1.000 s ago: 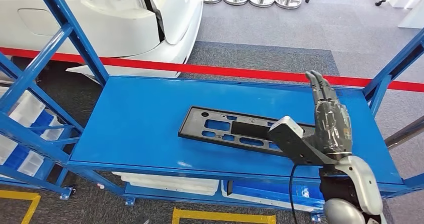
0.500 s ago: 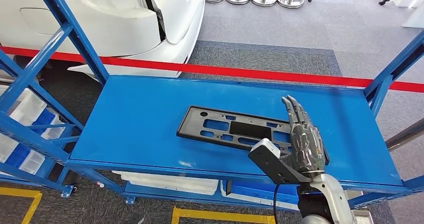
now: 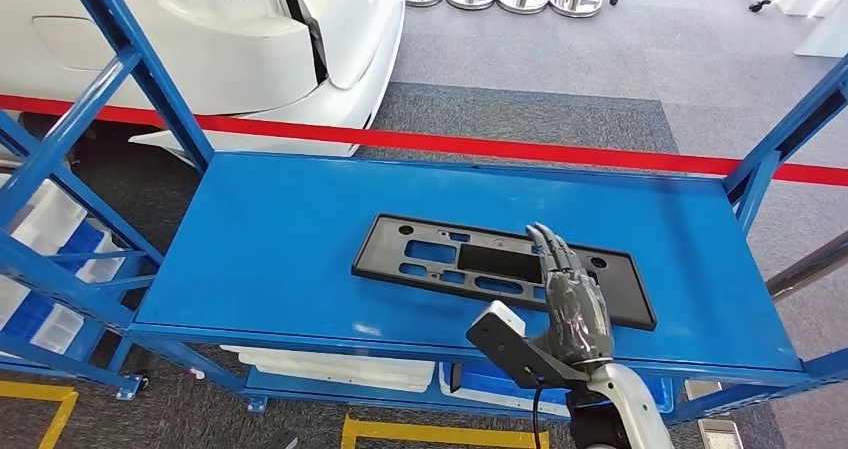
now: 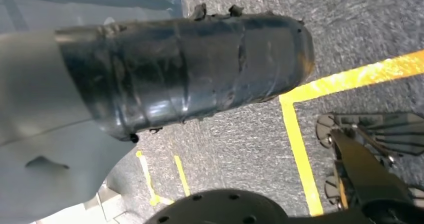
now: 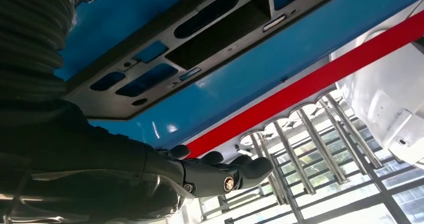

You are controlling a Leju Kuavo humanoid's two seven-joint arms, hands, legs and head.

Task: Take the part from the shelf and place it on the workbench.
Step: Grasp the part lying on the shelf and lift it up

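Your right hand point(image 3: 572, 304) came down toward the shelf's front edge, fingers straight and together, over the part point(image 3: 500, 267), holding nothing.

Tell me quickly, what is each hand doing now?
Left hand: cannot be told.
Right hand: open, fingers straight, above the black part, holding nothing.

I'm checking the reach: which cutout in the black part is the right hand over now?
The right hand hangs above the right half of the black part, its fingers over the cutouts right of the large solid-black central recess; the left-end openings lie uncovered.
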